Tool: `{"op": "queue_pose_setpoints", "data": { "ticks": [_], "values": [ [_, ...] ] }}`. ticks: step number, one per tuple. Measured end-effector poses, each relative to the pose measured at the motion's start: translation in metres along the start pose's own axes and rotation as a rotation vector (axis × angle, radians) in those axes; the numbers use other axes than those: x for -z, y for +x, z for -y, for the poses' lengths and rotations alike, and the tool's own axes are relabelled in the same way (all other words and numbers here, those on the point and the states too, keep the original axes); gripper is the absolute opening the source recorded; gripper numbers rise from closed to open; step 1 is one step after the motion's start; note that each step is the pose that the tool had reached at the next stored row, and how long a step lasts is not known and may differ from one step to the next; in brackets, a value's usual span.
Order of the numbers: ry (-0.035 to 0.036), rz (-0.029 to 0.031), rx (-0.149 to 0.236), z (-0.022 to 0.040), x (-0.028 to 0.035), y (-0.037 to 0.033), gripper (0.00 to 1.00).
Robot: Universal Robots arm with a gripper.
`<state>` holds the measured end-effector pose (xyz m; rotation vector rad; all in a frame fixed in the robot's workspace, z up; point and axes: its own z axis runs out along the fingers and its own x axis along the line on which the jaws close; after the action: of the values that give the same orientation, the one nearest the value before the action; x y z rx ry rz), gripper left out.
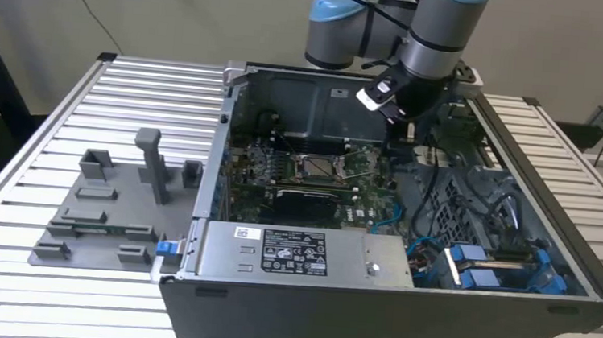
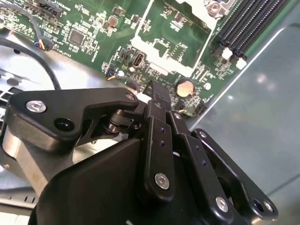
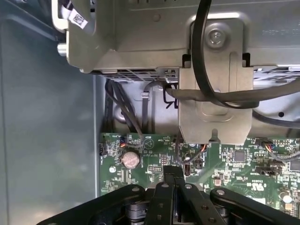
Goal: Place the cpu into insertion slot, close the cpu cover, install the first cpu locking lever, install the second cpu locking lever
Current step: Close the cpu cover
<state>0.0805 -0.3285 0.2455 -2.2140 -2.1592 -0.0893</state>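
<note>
The fingers (image 2: pixel 157 126) are seen pressed together in both wrist views, tip against tip, and nothing can be made out between them. They are poised just above the edge of the green motherboard (image 2: pixel 93 28), near a coin battery (image 2: pixel 186 86), with no contact to be seen.

Now across the exterior view from its left. A grey fixture tray (image 1: pixel 81 228) is laid on the slatted counter (image 1: pixel 24 139), its upright posts apparently meant to present parts for pick-up. Next, the computer case (image 1: pixel 376 320) is laid on its side with the panel off, most likely so that the board is turned upward and can be reached from above. In the middle of the board the insertion slot (image 1: pixel 323 168) is found, a silver rim round a dark centre. Whether the cpu is already seated there, and how the cpu cover stands, cannot be told. The arm (image 1: pixel 436 34) is hung over the case from the far side, off to the slot's side toward the exterior view's right and not over it. Farthest right, blue connectors (image 1: pixel 482 272) and cables are tucked beside the board.
</note>
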Motion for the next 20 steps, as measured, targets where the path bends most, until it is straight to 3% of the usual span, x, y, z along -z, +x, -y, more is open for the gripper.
{"op": "queue_pose_setpoints", "data": {
  "ticks": [10,15,17,20],
  "values": [
    [0.0001,-0.0006,0.0,-0.0009,-0.0176,-0.0013,0.11],
    [0.0017,-0.0031,0.0,-0.0009,-0.0232,-0.0017,0.11],
    [0.0076,-0.0051,0.0,-0.0009,-0.0237,-0.0018,0.11],
    [0.0318,-0.0069,-0.002,-0.0009,-0.0238,-0.0017,0.11]
  ]
}}
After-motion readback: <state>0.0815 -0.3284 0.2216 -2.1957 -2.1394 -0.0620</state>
